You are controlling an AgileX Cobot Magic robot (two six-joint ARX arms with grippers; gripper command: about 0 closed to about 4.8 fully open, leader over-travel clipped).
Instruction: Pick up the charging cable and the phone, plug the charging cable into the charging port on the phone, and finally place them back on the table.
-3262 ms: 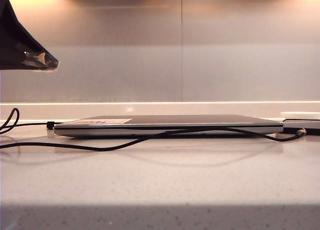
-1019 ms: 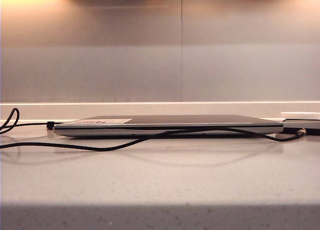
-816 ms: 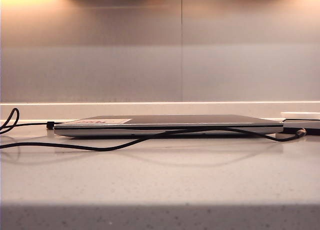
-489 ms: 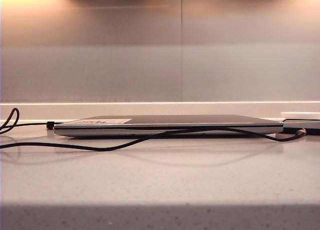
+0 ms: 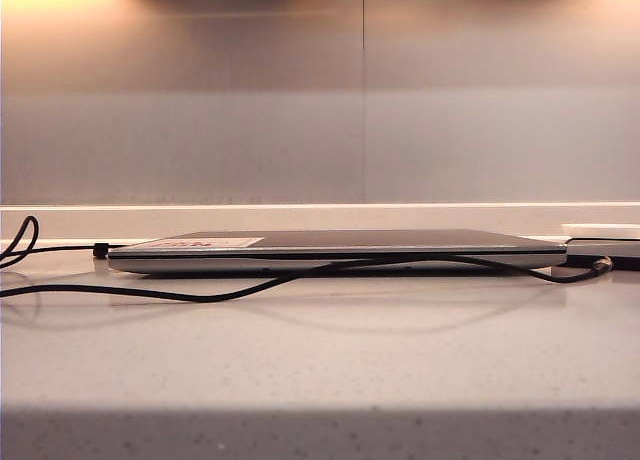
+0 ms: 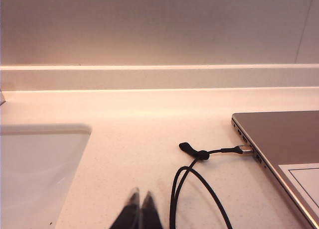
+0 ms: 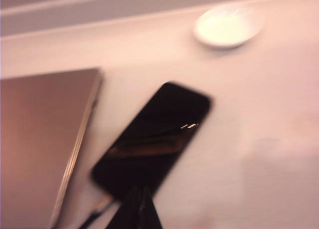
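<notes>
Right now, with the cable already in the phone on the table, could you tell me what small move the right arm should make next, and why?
Probably a short retreat of the right gripper: it hovers shut over the phone, which lies flat on the table with the charging cable apparently at its end, so the task looks finished. The left gripper is shut and empty.

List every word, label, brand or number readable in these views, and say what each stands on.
No text can be read in any view.
Sticker on the closed laptop: white with red marks, seen edge-on in the exterior view, too flat and small to read.
Same sticker in the left wrist view: looks blank.
Phone: dark screen, blurred, no visible lettering.
</notes>
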